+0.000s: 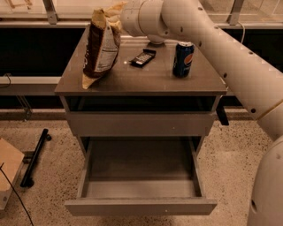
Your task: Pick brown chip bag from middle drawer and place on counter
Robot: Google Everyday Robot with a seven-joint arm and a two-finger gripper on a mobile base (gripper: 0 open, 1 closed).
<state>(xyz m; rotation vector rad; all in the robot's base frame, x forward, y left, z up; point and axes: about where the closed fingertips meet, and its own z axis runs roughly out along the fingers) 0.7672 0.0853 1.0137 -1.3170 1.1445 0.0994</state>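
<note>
The brown chip bag (pixel 101 46) stands upright on the left part of the bench (pixel 132 79), tilted a little. Its pale lower corner touches the surface close to the near left edge, and its white printed panel faces right. Its pale yellow top is bunched up at the far end, where the end effector (pixel 116 12) is opening to let go of it. The end effector is high over the bench's far left area and mostly hidden behind the crumpled foil.

The white arm (pixel 212 39) runs from there to the right and down, past the bench's right edge and out at the near right.

On the bench, right of the bag and apart from it, a small black wrapped bar (pixel 143 58) lies flat. Farther right a blue soda can (pixel 183 58) stands upright.

Below the top are a dark gap and a shut grey drawer front (pixel 140 123). Under that, the middle drawer (pixel 140 205) is pulled out toward the near side.

On the speckled floor (pixel 230 172) at the left lie a black bar (pixel 35 156) and a piece of cardboard (pixel 8 170).
</note>
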